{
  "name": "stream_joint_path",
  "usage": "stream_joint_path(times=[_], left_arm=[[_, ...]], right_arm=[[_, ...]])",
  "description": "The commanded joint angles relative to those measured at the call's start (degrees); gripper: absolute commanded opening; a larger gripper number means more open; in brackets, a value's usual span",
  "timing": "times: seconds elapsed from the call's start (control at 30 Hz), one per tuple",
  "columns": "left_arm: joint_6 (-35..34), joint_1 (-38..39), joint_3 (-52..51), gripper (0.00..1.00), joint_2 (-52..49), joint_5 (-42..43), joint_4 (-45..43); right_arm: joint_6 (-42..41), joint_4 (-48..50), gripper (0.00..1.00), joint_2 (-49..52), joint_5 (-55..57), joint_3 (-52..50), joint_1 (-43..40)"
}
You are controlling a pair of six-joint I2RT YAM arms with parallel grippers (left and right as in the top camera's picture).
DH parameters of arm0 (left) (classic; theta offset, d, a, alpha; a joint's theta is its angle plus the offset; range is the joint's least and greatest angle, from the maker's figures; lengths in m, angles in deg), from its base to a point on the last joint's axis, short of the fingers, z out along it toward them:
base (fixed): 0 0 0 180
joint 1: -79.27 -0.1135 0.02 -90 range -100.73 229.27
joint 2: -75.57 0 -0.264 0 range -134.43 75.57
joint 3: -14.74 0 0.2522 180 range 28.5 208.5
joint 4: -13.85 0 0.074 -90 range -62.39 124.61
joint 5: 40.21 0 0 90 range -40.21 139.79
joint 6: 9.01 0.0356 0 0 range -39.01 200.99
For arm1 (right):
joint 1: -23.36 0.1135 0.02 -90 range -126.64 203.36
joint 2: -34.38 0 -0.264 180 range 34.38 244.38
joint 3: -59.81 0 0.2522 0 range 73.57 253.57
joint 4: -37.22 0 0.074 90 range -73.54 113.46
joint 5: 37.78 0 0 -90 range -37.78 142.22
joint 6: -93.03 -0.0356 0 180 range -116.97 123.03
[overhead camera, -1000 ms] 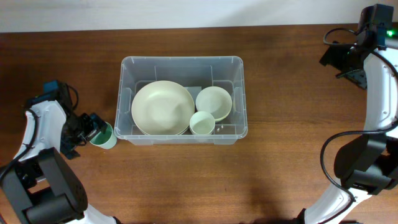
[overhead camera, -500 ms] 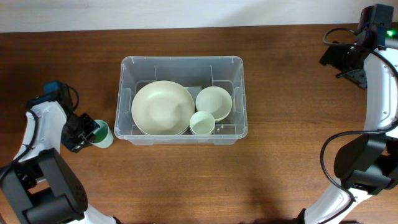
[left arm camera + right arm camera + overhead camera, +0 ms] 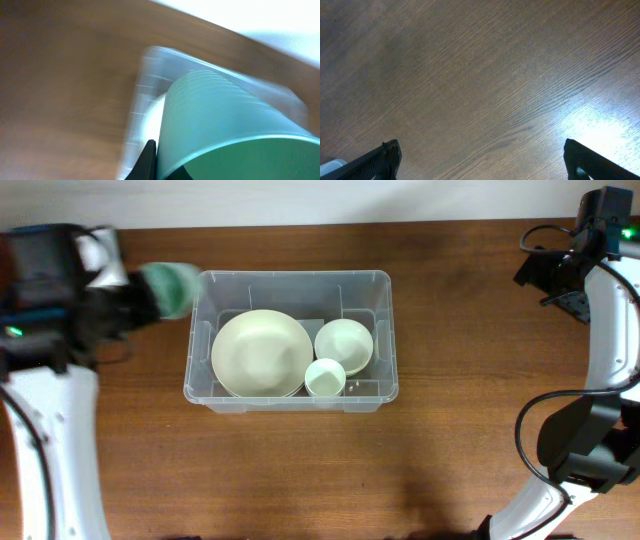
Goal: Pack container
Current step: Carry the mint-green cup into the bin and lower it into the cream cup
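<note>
Green cup (image 3: pixel 225 115) fills the left wrist view, with one dark finger (image 3: pixel 149 159) at its side. The left pincer (image 3: pixel 145 300) is pinching this cup and holds it up off the worktop (image 3: pixel 450 460). Both are blurred in the overhead view, so I cannot tell how firm the hold is. The cup hangs just at the far-left corner of the container (image 3: pixel 290 276), about over its rim.

This container stands in the middle of the worktop. I judge it light and rather thin: stiff at the rim and corners, but the long walls may bend. It may also slide on the smooth wood if it is bumped. The rim looks like the best place to take hold of it, better with support on two sides because it is loaded.

Inside, a plate (image 3: pixel 260 353) takes most of the floor on the left. A bowl (image 3: pixel 344 343) is just right of it, and a pale cup (image 3: pixel 325 378) stands near the front wall. Free floor is little, so the green cup probably must go inside the bowl or the pale cup.

Far away at the right, the right pincer (image 3: pixel 480 155) is spread over bare wood, with nothing between its tips.
</note>
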Motion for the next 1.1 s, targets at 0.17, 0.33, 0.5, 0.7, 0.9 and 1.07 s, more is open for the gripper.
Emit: stream_joint_path(times=[0.17, 0.33, 0.5, 0.7, 0.9, 1.07], left_arm=[[13.94, 19.23, -0.13, 0.01, -3.37, 5.75, 1.62], [17.03, 24.37, -0.13, 0.01, -9.18, 5.73, 2.51], [17.81, 27.30, -0.13, 0.01, -14.21, 5.73, 2.49], [17.81, 27.93, -0.13, 0.01, -18.34, 5.68, 4.02], [17.86, 27.93, -0.13, 0.01, -20.55, 4.66, 6.12], [19.30, 27.96, -0.13, 0.01, -21.55, 4.68, 6.60]], right_arm=[[-0.07, 0.17, 0.99, 0.00, 0.09, -0.17, -0.07], [-0.07, 0.17, 0.99, 0.00, 0.09, -0.17, -0.07], [-0.07, 0.17, 0.99, 0.00, 0.09, -0.17, -0.07], [-0.07, 0.17, 0.99, 0.00, 0.09, -0.17, -0.07], [-0.07, 0.17, 0.99, 0.00, 0.09, -0.17, -0.07], [-0.07, 0.17, 0.99, 0.00, 0.09, -0.17, -0.07]])
